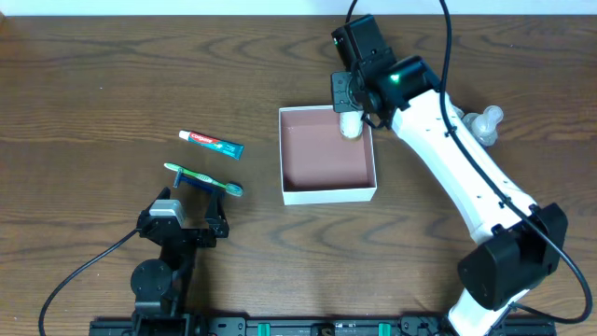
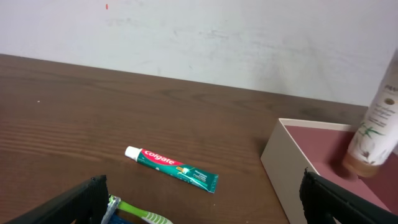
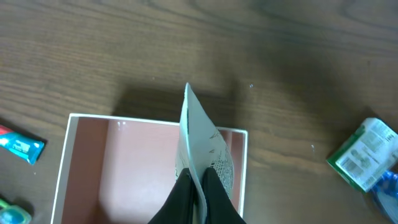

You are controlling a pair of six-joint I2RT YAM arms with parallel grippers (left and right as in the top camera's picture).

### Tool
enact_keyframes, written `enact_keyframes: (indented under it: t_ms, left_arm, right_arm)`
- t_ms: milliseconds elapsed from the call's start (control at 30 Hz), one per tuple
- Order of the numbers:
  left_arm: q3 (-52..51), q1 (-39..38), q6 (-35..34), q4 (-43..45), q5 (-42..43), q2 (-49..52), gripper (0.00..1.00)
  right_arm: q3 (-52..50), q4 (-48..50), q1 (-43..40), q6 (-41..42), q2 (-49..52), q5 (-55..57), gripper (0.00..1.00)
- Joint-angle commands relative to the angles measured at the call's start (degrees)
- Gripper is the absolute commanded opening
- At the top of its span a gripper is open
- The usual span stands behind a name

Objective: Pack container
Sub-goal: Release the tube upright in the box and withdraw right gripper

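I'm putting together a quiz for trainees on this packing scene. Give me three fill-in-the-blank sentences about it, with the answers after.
1. The right gripper pinches a white tube by its flat end, cap pointing ___ into the box.
2. The left gripper is ___ and holds nothing.
3. The toothbrush near the toothpaste has a ___ handle.
Missing words: down; open; green.

1. The desk (image 1: 93,93) is dark brown wood with visible grain.
2. The container (image 1: 328,195) sits near its middle.
3. A toothpaste tube (image 1: 211,143) lies to the container's left, apart from it.
4. A green toothbrush (image 1: 203,178) lies near the tube.
5. A whitish bottle (image 1: 485,121) lies to the right.
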Motion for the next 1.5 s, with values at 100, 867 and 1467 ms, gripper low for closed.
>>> enact_keyframes:
  t_ms: [100, 867, 1467]
  left_arm:
    - [-0.92, 0.28, -0.07, -2.05, 0.68, -0.31, 0.98]
    - [-0.92, 0.28, -0.07, -2.05, 0.68, -0.31, 0.98]
    - [-0.92, 0.28, -0.07, -2.05, 0.68, -0.31, 0.98]
  right_arm:
    - [-4.07, 3.26, -0.2, -0.61, 0.0, 1.38, 0.03]
    - [-3.93, 3.54, -2.51, 0.66, -0.13, 1.18, 0.55]
    - [18.58, -23.74, -12.79, 3.34, -11.96, 7.67, 0.7]
